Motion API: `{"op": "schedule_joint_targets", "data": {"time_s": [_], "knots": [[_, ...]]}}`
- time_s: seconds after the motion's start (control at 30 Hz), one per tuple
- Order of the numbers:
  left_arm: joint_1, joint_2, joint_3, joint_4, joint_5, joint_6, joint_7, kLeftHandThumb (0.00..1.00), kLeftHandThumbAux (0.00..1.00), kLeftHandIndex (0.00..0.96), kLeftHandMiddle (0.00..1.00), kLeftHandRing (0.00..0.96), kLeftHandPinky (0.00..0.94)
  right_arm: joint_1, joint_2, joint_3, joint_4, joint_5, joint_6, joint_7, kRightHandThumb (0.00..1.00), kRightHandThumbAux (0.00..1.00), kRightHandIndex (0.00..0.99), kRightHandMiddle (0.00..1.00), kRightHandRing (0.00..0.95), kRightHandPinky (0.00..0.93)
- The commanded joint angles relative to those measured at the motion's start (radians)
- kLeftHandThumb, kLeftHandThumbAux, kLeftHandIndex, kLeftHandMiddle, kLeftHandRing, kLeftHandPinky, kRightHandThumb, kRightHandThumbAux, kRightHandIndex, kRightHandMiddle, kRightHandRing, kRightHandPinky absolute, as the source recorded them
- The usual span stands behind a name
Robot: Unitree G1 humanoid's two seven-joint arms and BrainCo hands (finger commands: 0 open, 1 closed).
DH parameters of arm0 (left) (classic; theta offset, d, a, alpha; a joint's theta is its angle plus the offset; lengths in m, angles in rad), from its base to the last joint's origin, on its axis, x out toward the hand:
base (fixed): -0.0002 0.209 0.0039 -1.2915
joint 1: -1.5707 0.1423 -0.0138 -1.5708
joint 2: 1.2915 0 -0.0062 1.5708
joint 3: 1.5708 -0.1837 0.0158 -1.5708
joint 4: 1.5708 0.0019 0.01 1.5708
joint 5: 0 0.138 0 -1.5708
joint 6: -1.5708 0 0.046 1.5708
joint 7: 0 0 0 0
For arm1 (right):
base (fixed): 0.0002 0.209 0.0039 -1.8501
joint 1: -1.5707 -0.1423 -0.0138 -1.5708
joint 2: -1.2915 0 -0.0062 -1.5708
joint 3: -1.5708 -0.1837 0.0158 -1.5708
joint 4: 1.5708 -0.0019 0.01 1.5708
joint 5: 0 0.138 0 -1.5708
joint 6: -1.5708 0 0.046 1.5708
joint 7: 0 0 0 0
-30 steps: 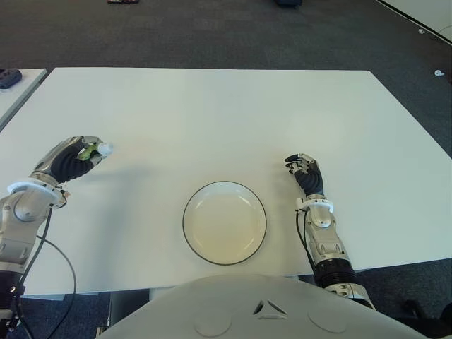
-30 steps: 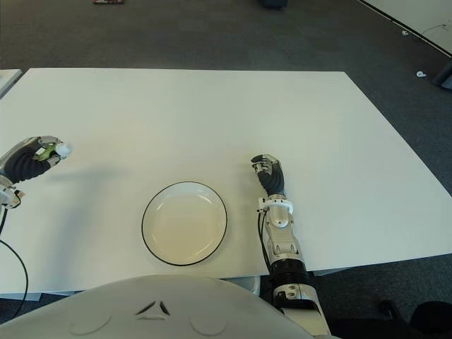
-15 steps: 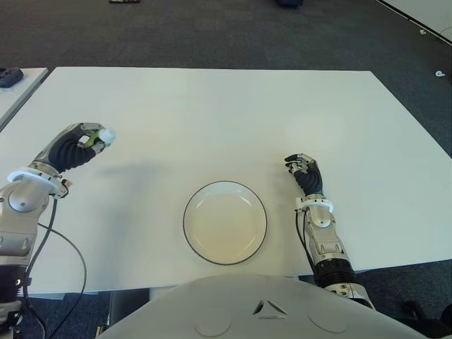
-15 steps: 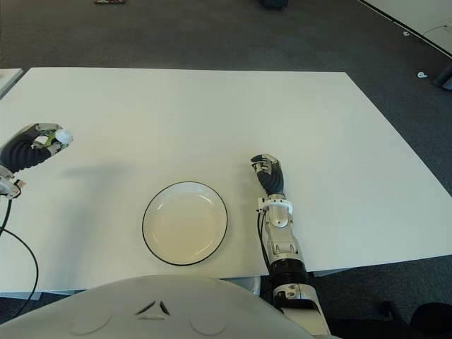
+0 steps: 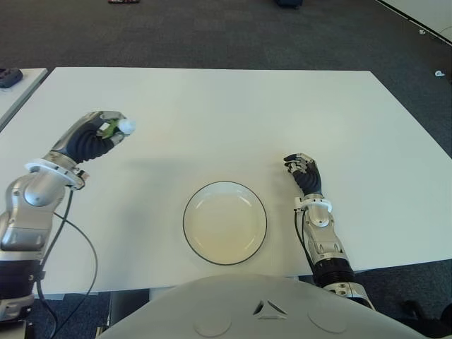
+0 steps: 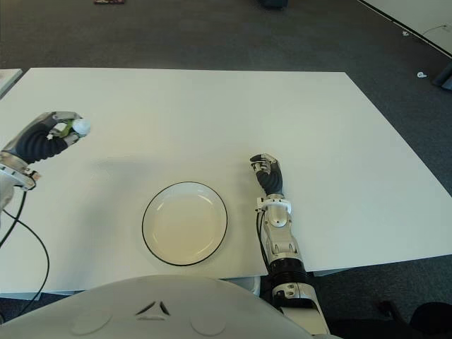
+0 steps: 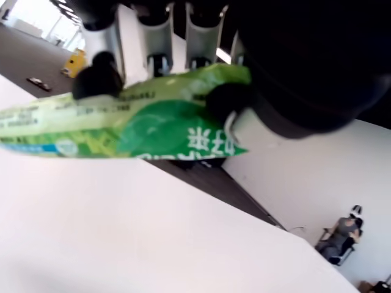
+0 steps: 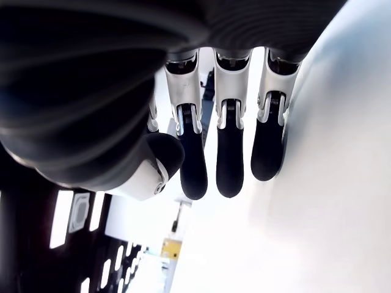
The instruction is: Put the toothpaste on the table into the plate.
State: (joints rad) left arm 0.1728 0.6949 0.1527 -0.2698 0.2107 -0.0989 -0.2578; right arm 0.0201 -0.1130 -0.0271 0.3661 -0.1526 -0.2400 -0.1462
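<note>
The toothpaste [image 7: 116, 125] is a green tube with a white cap, and it sits clamped in the left hand [image 5: 95, 138], up off the bench [image 5: 233, 113] on the robot's left side. From close by, the fingers [image 7: 98, 76] curl over the top of the tube and the thumb presses into its green face (there is printed lettering on it, some of it large). In the head view only the white cap and a sliver of green poke out past the dark fingers, pointing toward the middle of the bench.

The plate [image 5: 224, 222], white with a dark rim, lies flat near the front edge of the bench, well apart from the tube and to its right.

The right hand [image 5: 304, 173] shows just beside the plate, on its right side, holding nothing; its fingers [image 8: 230, 159] hang loosely bent and apart.

A dark carpeted floor [image 5: 212, 32] runs beyond the far edge.
</note>
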Motion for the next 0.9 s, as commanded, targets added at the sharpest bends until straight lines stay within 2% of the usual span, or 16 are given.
{"op": "schedule_joint_targets", "data": {"time_s": [0.03, 0.13, 0.37, 0.6, 0.73, 0.9], "knots": [[0.015, -0.045, -0.068, -0.096, -0.011, 0.035, -0.054, 0.714, 0.709, 0.442, 0.858, 0.847, 0.84, -0.013, 0.007, 0.003, 0.02, 0.0, 0.013, 0.0, 0.707, 0.729, 0.419, 0.421, 0.404, 0.422], [-0.016, -0.067, -0.128, -0.109, -0.012, 0.023, -0.087, 0.716, 0.708, 0.443, 0.86, 0.85, 0.847, -0.018, 0.009, 0.004, 0.027, 0.002, 0.012, 0.0, 0.708, 0.73, 0.419, 0.421, 0.403, 0.419], [-0.07, -0.111, -0.218, -0.082, -0.027, -0.028, -0.132, 0.721, 0.705, 0.443, 0.867, 0.859, 0.861, -0.026, 0.011, 0.007, 0.035, -0.001, 0.02, -0.004, 0.708, 0.73, 0.419, 0.418, 0.402, 0.418], [-0.114, -0.137, -0.311, -0.032, 0.003, -0.105, -0.166, 0.724, 0.704, 0.443, 0.875, 0.867, 0.863, -0.023, 0.011, 0.01, 0.026, -0.01, 0.03, -0.013, 0.708, 0.73, 0.418, 0.417, 0.405, 0.425], [-0.139, -0.154, -0.363, 0.027, 0.011, -0.162, -0.18, 0.724, 0.705, 0.443, 0.882, 0.87, 0.862, -0.024, 0.013, 0.011, 0.024, -0.01, 0.032, -0.016, 0.708, 0.73, 0.418, 0.419, 0.407, 0.426], [-0.188, -0.165, -0.429, 0.131, 0.077, -0.271, -0.172, 0.721, 0.706, 0.442, 0.898, 0.877, 0.869, -0.023, 0.014, 0.011, 0.02, -0.007, 0.035, -0.016, 0.708, 0.731, 0.418, 0.421, 0.408, 0.424]]}}
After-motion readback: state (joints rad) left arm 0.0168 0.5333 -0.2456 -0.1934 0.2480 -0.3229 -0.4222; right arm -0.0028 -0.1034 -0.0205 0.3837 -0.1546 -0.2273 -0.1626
